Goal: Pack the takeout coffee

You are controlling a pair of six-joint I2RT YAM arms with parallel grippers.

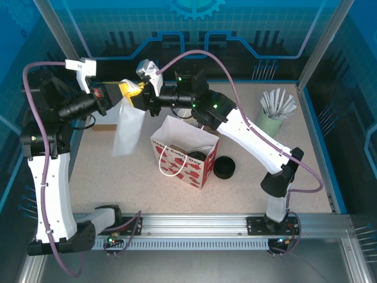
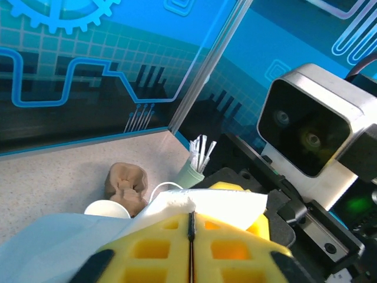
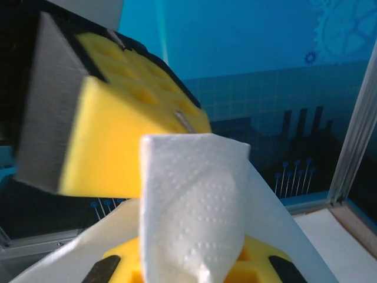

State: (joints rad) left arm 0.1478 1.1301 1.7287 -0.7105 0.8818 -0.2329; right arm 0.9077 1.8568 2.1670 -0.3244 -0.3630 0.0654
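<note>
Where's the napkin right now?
Top view: the napkin hangs at left rear, pinched where the left hand and right hand meet, just left of the bag.

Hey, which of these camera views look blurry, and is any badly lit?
Top view: sharp and evenly lit. Left wrist view: the left gripper's fingers up close are soft, the cup of sticks behind is crisper. Right wrist view: the napkin and the same yellow fingers are blurred, probably too near the lens.

It was a robot lab cell: aluminium posts [image 1: 57, 29], blue gear-printed walls [image 1: 118, 23], a mounting rail [image 1: 194, 223] edging the table [image 1: 100, 171].
</note>
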